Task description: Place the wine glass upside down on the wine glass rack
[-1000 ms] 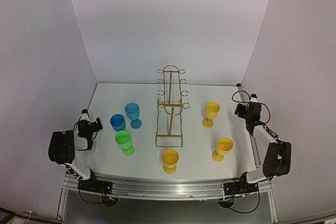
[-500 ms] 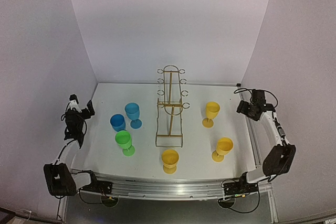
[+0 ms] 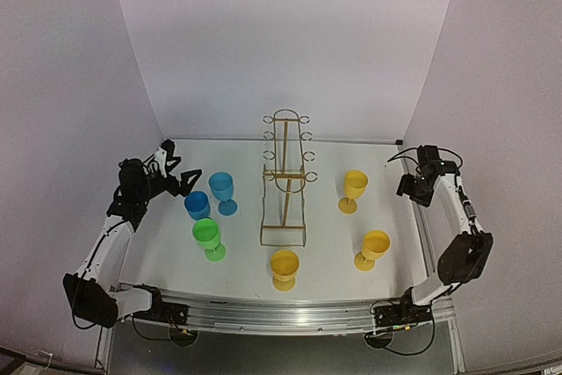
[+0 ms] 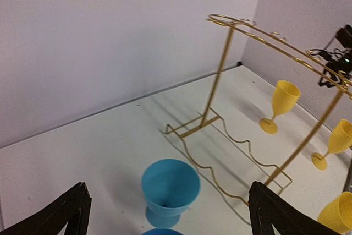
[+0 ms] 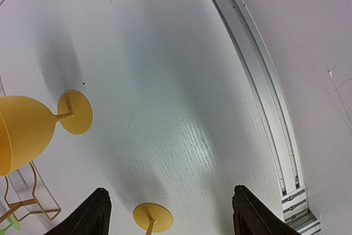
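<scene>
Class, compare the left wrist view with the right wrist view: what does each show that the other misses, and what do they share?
Only the left wrist view shows a blue wine glass, upright, and the arched top of the wine glass rack. Only the right wrist view shows the metal rail. Both show yellow wine glasses and part of the rack's base.

We see a white table [image 3: 334, 234] carrying a gold wine glass rack [image 3: 287, 178] at centre, two upright blue glasses [image 3: 221, 187] and a green glass [image 3: 206, 234] on its left, three yellow glasses [image 3: 355, 185] right and front.
</scene>
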Controlling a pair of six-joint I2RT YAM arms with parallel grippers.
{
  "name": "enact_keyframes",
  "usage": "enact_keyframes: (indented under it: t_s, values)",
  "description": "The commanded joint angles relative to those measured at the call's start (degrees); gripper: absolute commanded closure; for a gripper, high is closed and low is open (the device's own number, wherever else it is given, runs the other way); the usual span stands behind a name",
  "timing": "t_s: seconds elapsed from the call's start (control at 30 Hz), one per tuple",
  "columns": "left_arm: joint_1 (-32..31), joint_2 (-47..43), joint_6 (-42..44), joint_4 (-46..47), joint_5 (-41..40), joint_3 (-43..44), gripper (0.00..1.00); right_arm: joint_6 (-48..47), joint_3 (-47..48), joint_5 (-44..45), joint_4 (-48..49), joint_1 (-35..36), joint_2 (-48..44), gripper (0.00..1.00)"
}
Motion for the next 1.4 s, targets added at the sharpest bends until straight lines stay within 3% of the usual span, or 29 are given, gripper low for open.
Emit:
enact_keyframes:
  t_s: [0.0, 0.17, 0.37, 0.53, 0.8, 1.13, 1.37]
  values:
    - [-6.54, -0.9, 3.84, -1.32, 10.76, -0.02, 0.0, -0.95, 3.38, -3.19, -4.73, 1.53, 4.09, 0.31]
    - [-10.66, -0.05, 2.18, -0.54, 9.87, -0.07, 0.0, -1.67, 5.4, -6.03, -5.21, 2.04, 6.39, 0.35]
    - [-11.3, 0.17, 0.14, 1.24, 8.39, -0.42, 0.0, -2.03, 15.99, -10.23, -3.45, 5.64, 10.43, 0.34]
    - [-11.47, 0.22, 1.44, 2.3, 8.68, -0.7, 0.0, -2.02, 27.08, -9.22, -3.09, 10.81, 19.92, 0.32]
    - [-11.56, 0.27, 3.48, 2.57, 8.89, -1.29, 0.0, -1.96, 31.34, -7.65, -3.1, 14.59, 27.84, 0.34]
    - [-11.6, 1.46, 17.34, -2.93, 15.29, -0.22, 0.0, -1.3, 31.43, -5.13, -3.1, 14.94, 31.32, 0.59]
    - [-11.59, 0.76, 28.69, -7.82, 21.04, -0.02, 0.0, -1.52, 30.9, -5.18, -3.19, 14.9, 31.11, 0.96]
